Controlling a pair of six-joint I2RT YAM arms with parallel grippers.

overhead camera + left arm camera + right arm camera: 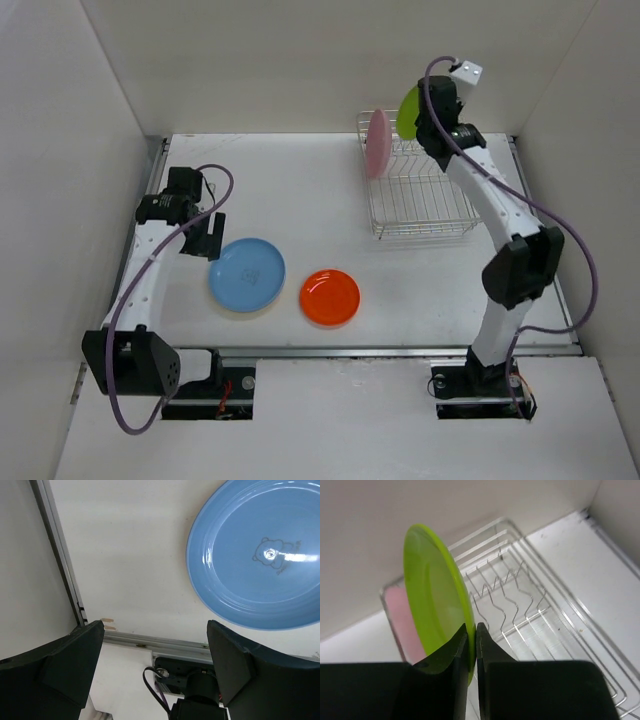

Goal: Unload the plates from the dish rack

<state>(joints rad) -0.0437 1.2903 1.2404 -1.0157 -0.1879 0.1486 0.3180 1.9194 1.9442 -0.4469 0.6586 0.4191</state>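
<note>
Above the far end of the dish rack [425, 205], at the back right of the surface [300, 190], my right claw [427, 118] is clamped on the rim of the lime green plate [408, 110]. Seen from my right wrist, the two fingers [451, 655] pinch the plate's [432, 595] thin edge with almost no gap between them. The plate stands on edge, its hollow face turned toward the pink plate. I cannot tell whether its lower edge touches the wires.

Just behind it, at the rack's left end, the pink plate [378, 142] stands upright in the basket. From my right wrist, only a pale pink strip [402, 620] of it shows past the green one.

Two plates lie flat on the surface, well apart from the rack. The blue plate [246, 274] is at the near left and the red-orange plate [330, 297] sits just beside it to the right, with a small gap between them. A little bear outline is printed in the middle of the blue plate [260, 555].

My left claw [208, 238] hangs just beside the blue plate's left rim. Its fingers [75, 665] are spread wide apart and hold nothing, and the white surface and its metal edge rail [150, 641] show between them.
</note>
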